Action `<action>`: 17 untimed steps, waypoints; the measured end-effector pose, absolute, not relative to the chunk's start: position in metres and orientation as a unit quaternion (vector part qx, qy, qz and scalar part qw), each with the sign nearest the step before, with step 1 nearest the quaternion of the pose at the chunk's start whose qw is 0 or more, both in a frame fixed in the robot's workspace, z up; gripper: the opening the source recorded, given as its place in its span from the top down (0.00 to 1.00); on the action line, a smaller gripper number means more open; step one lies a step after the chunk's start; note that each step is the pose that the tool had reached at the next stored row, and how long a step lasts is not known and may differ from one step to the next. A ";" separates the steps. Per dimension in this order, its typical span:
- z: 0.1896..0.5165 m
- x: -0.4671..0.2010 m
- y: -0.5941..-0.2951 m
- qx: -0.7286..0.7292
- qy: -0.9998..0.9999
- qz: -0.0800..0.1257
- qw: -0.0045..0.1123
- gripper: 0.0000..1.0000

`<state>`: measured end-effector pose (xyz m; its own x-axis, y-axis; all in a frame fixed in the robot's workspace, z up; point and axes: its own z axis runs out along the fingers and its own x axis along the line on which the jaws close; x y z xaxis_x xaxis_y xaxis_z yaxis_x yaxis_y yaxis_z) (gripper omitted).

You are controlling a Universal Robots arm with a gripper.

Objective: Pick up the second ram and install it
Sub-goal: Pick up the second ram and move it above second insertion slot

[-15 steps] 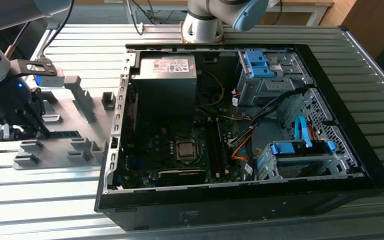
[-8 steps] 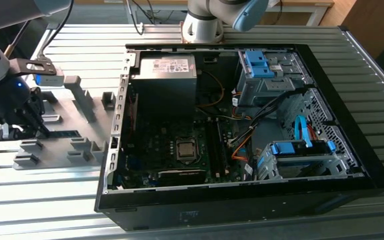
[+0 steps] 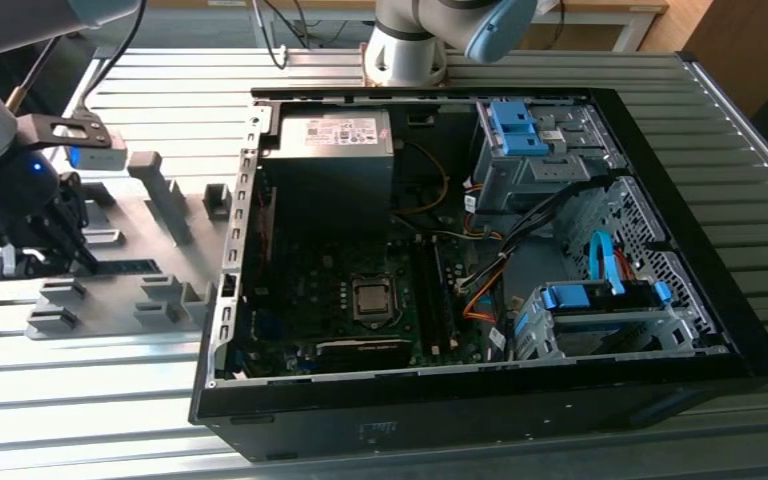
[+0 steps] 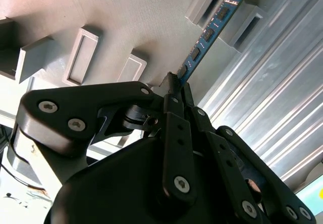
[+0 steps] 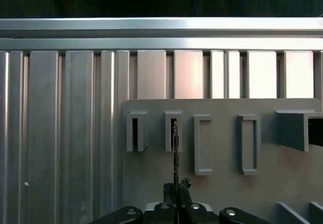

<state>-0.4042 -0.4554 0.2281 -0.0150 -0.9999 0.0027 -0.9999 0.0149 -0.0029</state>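
Second ram (image 4: pixel 204 42), a blue-green stick with a row of dark chips, is held in the tool above the grey fixture (image 4: pixel 116 17). Its far end is over a slotted upright block. Edge-on in the first wrist view, the ram (image 5: pixel 175 153) is a thin line running from the block to the tool (image 5: pixel 176 187).

Tool (image 4: pixel 175 82) is pinched together on the ram's near end, one finger on each face. In the exterior view the tool (image 3: pixel 57 255) is down over the fixture (image 3: pixel 157 215), with the ram (image 3: pixel 124 267) a dark strip just beside it.

The fixture lies near the edge of the ribbed aluminium worktop (image 3: pixel 91 380) on the exterior view's left. The open PC case (image 3: pixel 704 330) is just beside it toward the worktop's middle. Inside the case are the CPU socket (image 3: pixel 372 298) and the blue drive-bay clips (image 3: pixel 511 125).
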 end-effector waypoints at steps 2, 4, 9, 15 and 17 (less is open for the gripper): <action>0.229 -0.404 -0.455 -0.702 0.712 -0.002 0.000 0.86; 0.229 -0.404 -0.455 -0.702 0.712 -0.002 0.000 0.86; 0.231 -0.404 -0.455 -0.702 0.712 -0.002 0.000 0.86; 0.233 -0.404 -0.455 -0.702 0.712 -0.002 0.000 0.86; 0.234 -0.404 -0.455 -0.702 0.712 -0.002 0.000 0.86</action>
<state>-0.4043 -0.4554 0.2343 -0.0150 -0.9999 0.0027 -0.9999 0.0149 -0.0029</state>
